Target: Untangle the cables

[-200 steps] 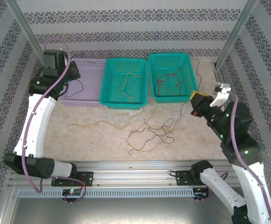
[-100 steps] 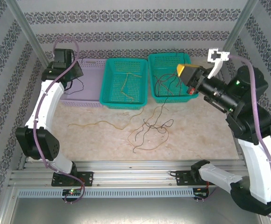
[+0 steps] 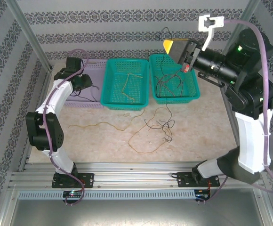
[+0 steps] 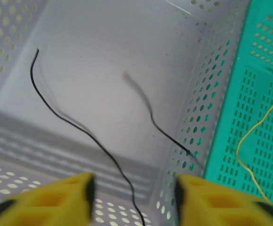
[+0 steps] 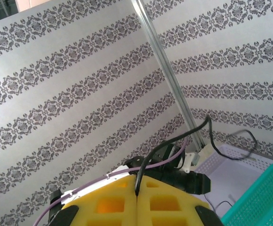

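Beside two teal perforated plastic baskets (image 3: 124,104) stands a lilac one (image 3: 96,70). Over it the left gripper (image 4: 132,197) hangs spread, with a thin black cable (image 4: 80,128) lying below between its yellow fingers. High up, the right gripper (image 5: 136,186) pinches a dark cable (image 5: 206,126). Other thin tangled cables (image 3: 157,127) lie on the beige table (image 3: 207,136).

Left arm (image 3: 56,101) and right arm (image 3: 249,136): white shells, black joints, a lilac cable (image 3: 257,31) along each. Left gripper (image 4: 132,188) and right gripper (image 5: 136,181): yellow fingers (image 5: 167,202) with square recesses.
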{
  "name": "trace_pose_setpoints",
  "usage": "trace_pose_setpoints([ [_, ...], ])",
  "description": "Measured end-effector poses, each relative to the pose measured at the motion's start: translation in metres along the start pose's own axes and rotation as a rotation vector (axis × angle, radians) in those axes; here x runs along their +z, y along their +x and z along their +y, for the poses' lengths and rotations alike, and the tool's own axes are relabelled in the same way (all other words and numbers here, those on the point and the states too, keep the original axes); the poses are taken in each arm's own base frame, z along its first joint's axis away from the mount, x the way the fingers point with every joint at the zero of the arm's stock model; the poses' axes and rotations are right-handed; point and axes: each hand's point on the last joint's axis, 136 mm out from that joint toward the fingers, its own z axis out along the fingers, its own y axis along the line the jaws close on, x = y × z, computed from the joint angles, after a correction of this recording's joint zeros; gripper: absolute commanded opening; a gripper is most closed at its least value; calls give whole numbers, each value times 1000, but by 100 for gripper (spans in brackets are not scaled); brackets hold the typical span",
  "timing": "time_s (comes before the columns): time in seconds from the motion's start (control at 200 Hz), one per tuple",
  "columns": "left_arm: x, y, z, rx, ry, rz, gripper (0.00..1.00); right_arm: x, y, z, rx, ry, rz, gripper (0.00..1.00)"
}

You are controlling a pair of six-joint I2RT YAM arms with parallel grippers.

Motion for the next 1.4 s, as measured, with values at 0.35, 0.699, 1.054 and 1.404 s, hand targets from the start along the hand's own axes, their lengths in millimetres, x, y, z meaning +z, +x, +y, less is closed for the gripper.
trace_pose_setpoints([
  [0.35,-38,-2,-25,-27,148,-16,96,33,6,-2,98,-101,76,0],
  [0.699,-180,40,-107,25,773,-171,100,61,22,-7,174,-156,143,0],
  [1.054,-213,146,-197,293,1177,6,100,77,38,8,186,-221,194,0],
  [1.404,-238,178,-223,458,1274,-24,100,81,48,18,194,-254,230,0],
])
